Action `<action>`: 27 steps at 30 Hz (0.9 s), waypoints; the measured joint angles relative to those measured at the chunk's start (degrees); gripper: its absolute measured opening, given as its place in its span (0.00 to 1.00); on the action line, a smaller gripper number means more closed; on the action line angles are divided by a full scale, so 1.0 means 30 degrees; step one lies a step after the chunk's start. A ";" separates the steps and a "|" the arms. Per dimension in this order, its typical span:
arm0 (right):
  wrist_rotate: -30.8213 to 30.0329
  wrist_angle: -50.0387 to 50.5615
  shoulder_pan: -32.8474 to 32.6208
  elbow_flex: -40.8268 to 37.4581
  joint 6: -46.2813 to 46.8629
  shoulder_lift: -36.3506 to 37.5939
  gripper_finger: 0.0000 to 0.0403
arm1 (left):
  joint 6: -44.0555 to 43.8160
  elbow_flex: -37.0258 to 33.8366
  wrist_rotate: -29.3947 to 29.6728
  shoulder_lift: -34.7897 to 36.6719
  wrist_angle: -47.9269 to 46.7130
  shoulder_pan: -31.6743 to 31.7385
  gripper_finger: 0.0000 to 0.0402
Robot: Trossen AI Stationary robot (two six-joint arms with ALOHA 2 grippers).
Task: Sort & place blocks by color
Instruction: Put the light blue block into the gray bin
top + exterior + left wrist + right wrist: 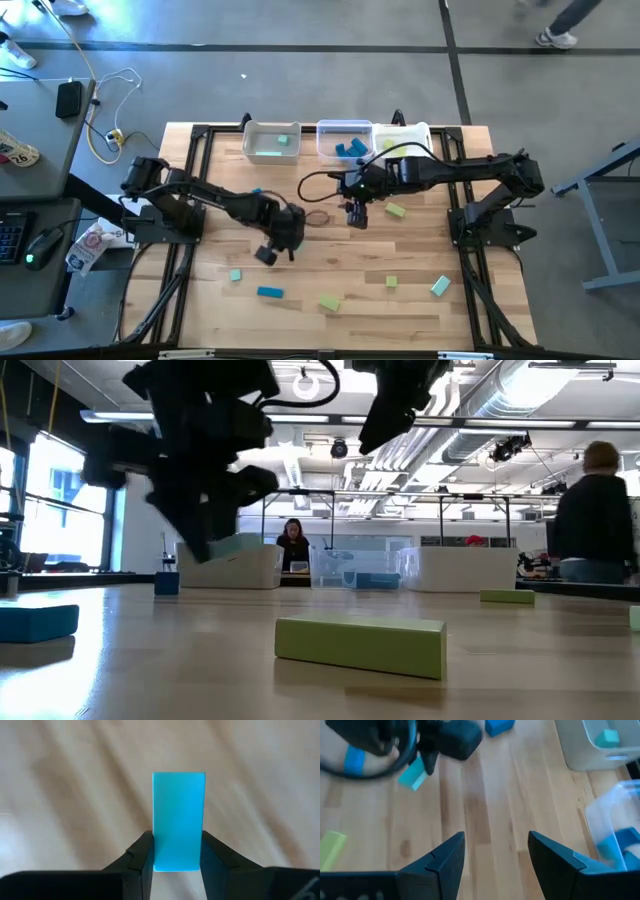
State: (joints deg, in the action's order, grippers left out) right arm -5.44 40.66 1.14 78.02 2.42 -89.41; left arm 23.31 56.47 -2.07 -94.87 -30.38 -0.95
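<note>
Your left tool (pixel 177 865), arm bent mid-surface (pixel 330 270), is clamped on a teal bar (pixel 178 820) held above the wood, while your right tool (pixel 495 855) hangs apart, empty, before the bins (pixel 345 128).

I count three bins (pixel 272 141) in a row at the back of the table. I count two dark arms. Loose on the wood I see seven blocks: three yellow-green (pixel 330 301), two pale teal (pixel 440 286) and two darker blue (pixel 270 292). My left gripper (pixel 178 865) holds one more block (pixel 178 820).
</note>
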 joint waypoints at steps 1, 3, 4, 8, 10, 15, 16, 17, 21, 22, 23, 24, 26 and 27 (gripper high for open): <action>-0.0417 0.0089 -0.0043 0.0000 -0.0098 0.0000 0.51 | 0.0229 0.0028 0.0197 0.0008 0.0312 0.0264 0.24; -0.1262 0.0239 -0.0063 0.0000 -0.0434 0.0000 0.51 | 0.0688 0.0015 0.0425 0.0000 0.0624 0.0798 0.24; -0.1791 0.0350 -0.0063 0.0000 -0.0486 -0.0007 0.51 | 0.0875 0.0015 0.0425 0.0000 0.0855 0.1119 0.24; -0.4072 0.0307 -0.0002 0.0000 -0.0965 -0.0015 0.51 | 0.1422 0.0044 0.0504 0.0000 0.1582 0.2419 0.24; -0.5154 0.0306 0.0103 0.0000 -0.1373 -0.0022 0.51 | 0.1735 0.0049 0.0844 0.0000 0.2230 0.3060 0.24; -0.7173 0.0293 0.0728 0.0000 -0.1839 -0.0022 0.51 | 0.2795 0.0067 0.2448 0.0338 0.3785 0.4718 0.24; -0.7474 0.0296 0.0905 0.0000 -0.1970 -0.0022 0.51 | 0.3010 0.0073 0.2707 0.0465 0.3943 0.5111 0.24; -0.7668 0.0307 0.1111 -0.0005 -0.2098 -0.0022 0.51 | 0.3229 0.0073 0.2960 0.0612 0.4046 0.5465 0.24; -0.7699 0.0302 0.1989 -0.0007 -0.2180 -0.0022 0.51 | 0.3467 0.0079 0.3788 0.1512 0.4860 0.6914 0.24; -0.7692 0.0307 0.2200 -0.0007 -0.2180 -0.0022 0.51 | 0.3509 0.0080 0.4014 0.1754 0.4882 0.7282 0.24; -0.7691 0.0307 0.2402 -0.0007 -0.2181 -0.0022 0.51 | 0.3598 0.0080 0.4186 0.2008 0.4882 0.7633 0.24; -0.7677 0.0307 0.2594 -0.0007 -0.2209 -0.0022 0.51 | 0.3709 0.0080 0.4341 0.2274 0.4929 0.7972 0.24; -0.7606 0.0307 0.2936 -0.0007 -0.2442 -0.0022 0.51 | 0.3903 0.0080 0.4484 0.2824 0.5074 0.8681 0.24; -0.7559 0.0307 0.3107 -0.0007 -0.2492 -0.0022 0.51 | 0.3951 0.0080 0.4496 0.3095 0.5124 0.9037 0.25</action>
State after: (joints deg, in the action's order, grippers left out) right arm -28.12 41.58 10.46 78.00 -5.06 -89.47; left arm 35.16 56.71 11.42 -85.59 -15.01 26.16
